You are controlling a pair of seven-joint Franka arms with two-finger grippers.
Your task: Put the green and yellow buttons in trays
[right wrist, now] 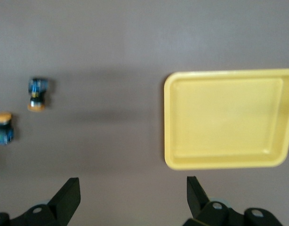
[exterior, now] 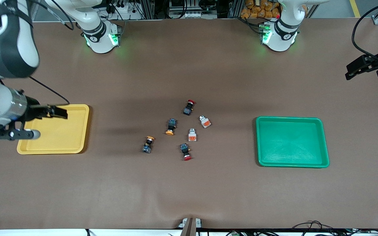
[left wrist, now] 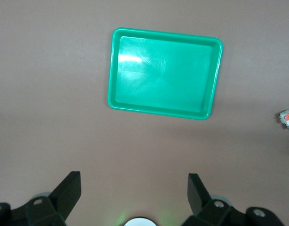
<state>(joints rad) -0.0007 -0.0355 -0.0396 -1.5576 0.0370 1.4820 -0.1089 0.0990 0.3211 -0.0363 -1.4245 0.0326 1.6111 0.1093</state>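
Note:
Two black buttons with orange-yellow caps (exterior: 171, 127) (exterior: 148, 144) lie mid-table, and both also show in the right wrist view (right wrist: 37, 94) (right wrist: 3, 127). Beside them lie two white-and-silver buttons with orange blocks (exterior: 204, 122) (exterior: 192, 135); one shows in the left wrist view (left wrist: 288, 118). The yellow tray (exterior: 77, 131) (right wrist: 229, 120) lies at the right arm's end of the table and holds nothing. The green tray (exterior: 292, 142) (left wrist: 165, 73), at the left arm's end, also holds nothing. My right gripper (exterior: 62, 112) (right wrist: 133, 195) hangs open high over the yellow tray. My left gripper (exterior: 351, 72) (left wrist: 134, 193) hangs open high over the table cover on the robots' side of the green tray.
Two black switches with red caps (exterior: 189, 107) (exterior: 185, 151) lie among the buttons, one toward the robots' bases and one nearest the front camera. The brown table cover (exterior: 189, 190) spreads between the trays.

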